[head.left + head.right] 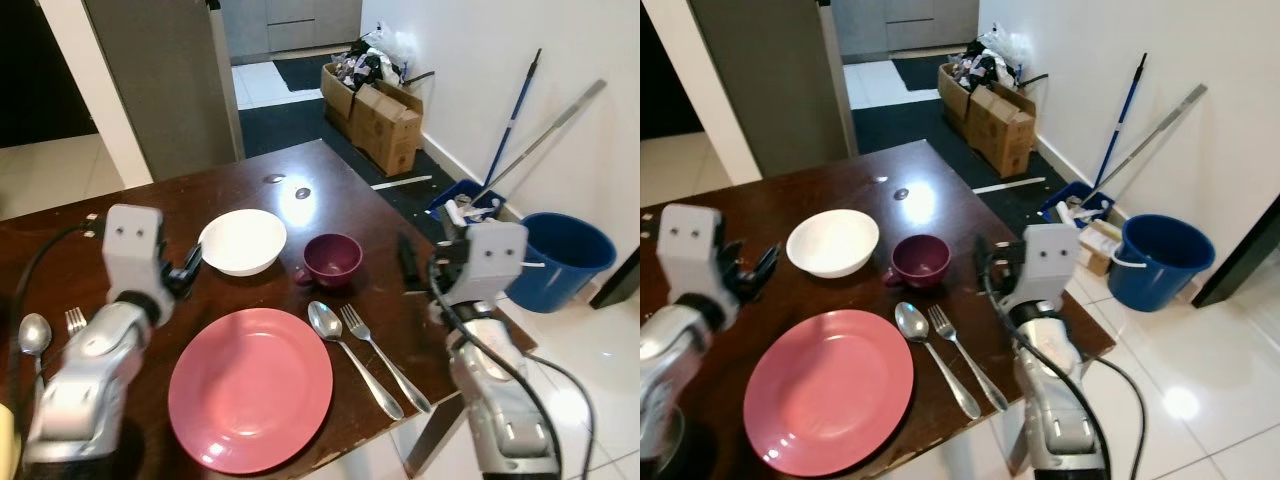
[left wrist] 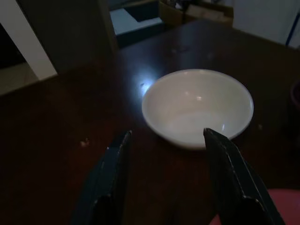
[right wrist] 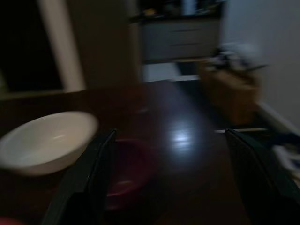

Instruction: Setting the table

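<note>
A pink plate [image 1: 250, 388] lies near the front edge of the dark wooden table [image 1: 300, 180]. Just right of it lie a spoon [image 1: 330, 325] and a fork [image 1: 385, 360]. Behind the plate stand a white bowl [image 1: 242, 240] and a maroon cup [image 1: 333, 260]. A second spoon [image 1: 34, 332] and fork [image 1: 75, 320] lie at the far left. My left gripper [image 2: 167, 133] hovers open just left of the bowl, pointing at it, nothing held. My right gripper [image 3: 169, 133] is open and empty over the table's right side, right of the cup.
The table's right edge drops to white tile, where a blue bucket [image 1: 565, 258] and leaning mop handles [image 1: 520, 110] stand by the wall. Cardboard boxes [image 1: 385, 120] sit beyond the far corner. A grey cabinet [image 1: 165, 80] rises behind the table.
</note>
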